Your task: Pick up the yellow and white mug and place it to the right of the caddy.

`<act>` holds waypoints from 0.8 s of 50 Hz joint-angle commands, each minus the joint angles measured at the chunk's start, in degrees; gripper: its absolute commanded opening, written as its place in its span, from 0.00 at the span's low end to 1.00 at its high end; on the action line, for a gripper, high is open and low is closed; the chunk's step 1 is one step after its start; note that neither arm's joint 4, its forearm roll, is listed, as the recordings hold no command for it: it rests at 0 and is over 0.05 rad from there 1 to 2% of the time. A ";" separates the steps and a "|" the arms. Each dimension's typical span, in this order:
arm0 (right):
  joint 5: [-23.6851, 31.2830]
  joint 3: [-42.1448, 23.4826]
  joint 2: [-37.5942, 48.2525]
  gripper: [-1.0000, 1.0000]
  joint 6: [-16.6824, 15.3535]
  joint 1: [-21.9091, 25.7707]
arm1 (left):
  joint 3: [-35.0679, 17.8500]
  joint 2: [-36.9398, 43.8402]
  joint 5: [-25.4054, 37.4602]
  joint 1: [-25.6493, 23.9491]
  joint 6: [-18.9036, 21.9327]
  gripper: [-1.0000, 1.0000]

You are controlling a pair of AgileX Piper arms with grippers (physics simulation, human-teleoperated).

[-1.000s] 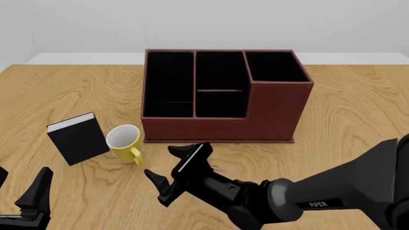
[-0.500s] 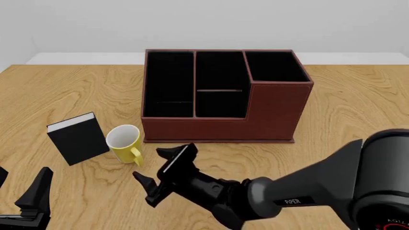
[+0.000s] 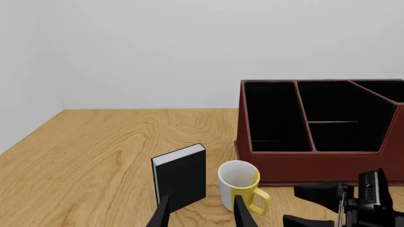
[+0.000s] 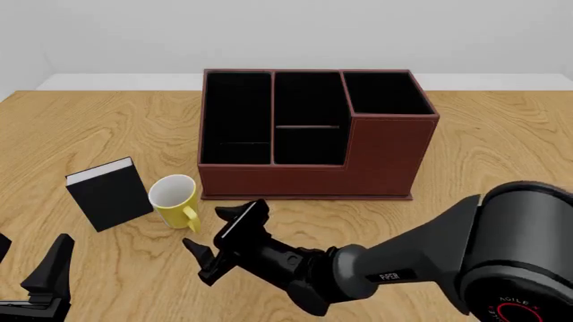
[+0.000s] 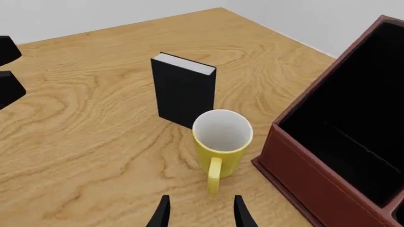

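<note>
The yellow and white mug (image 4: 174, 199) stands upright on the table just left of the caddy's front corner, its handle turned toward the arms. The reddish-brown caddy (image 4: 380, 157) sits at mid-table. My right gripper (image 4: 221, 234) hovers open just right of and in front of the mug, not touching it; in the right wrist view the mug (image 5: 221, 140) lies straight ahead of the gripper (image 5: 200, 216), handle first. My left gripper (image 4: 29, 263) stays open at the front left; its wrist view shows the gripper (image 3: 200, 215), the mug (image 3: 239, 185) and the caddy (image 3: 315, 166).
A small black book (image 4: 109, 194) with white pages stands upright just left of the mug, also seen as the book (image 5: 183, 91) and the book (image 3: 181, 177). Bare wooden tabletop (image 4: 492, 168) lies right of the caddy. The right arm's gripper (image 3: 338, 203) shows in the left wrist view.
My right gripper has slid left and slightly back toward the mug, staying open. The mug, the book, the caddy and the left arm have not moved.
</note>
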 commanded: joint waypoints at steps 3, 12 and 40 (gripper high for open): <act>0.52 -2.46 2.71 1.00 0.03 0.43 | 0.00 0.00 0.00 0.00 0.00 1.00; 0.82 -2.69 2.61 1.00 0.43 -0.76 | 0.00 0.00 0.00 0.00 0.00 1.00; 2.07 -5.85 5.44 1.00 0.72 -1.11 | 0.00 0.00 0.00 0.00 0.00 1.00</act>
